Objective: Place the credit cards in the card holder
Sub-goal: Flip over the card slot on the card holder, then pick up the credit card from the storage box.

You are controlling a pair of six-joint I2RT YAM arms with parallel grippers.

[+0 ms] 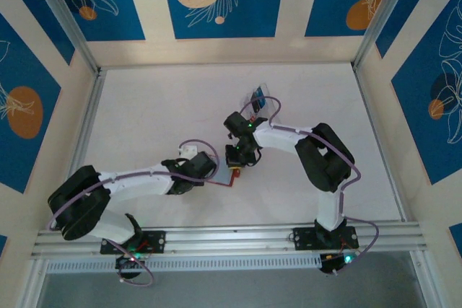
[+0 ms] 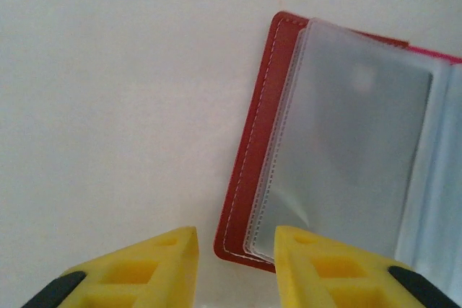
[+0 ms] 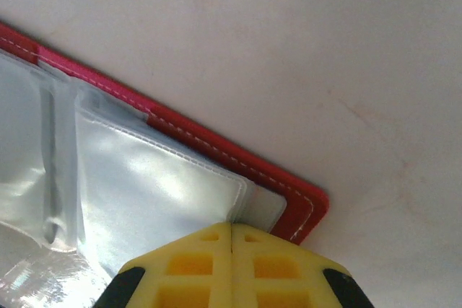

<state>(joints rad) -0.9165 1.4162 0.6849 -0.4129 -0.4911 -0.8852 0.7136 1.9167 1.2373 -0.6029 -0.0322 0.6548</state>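
One card holder lies open on the counter between our two arms, red cover down and its clear sleeves facing up, empty as far as we can see. At one corner the right jaws are pressed flat together. Their yellow fingers meet just where a sleeve's corner ends, and we cannot tell whether the film is nipped between them or merely touched. At the opposite end the left jaws stand apart and hold nothing; the stitched red edge reaches into the gap, and one finger sits in front of the sleeve's corner. Farther back on the counter, well apart from the holder, a small blue shape beside something clear is probably the credit cards, though it is too small for us to be sure. We judge the step in hand to be opening a pocket. We should therefore lift only the top film, gently and a little, while the left jaws pin the cover to the counter so it neither slides nor folds shut. A hard pull risks dragging the whole holder along.
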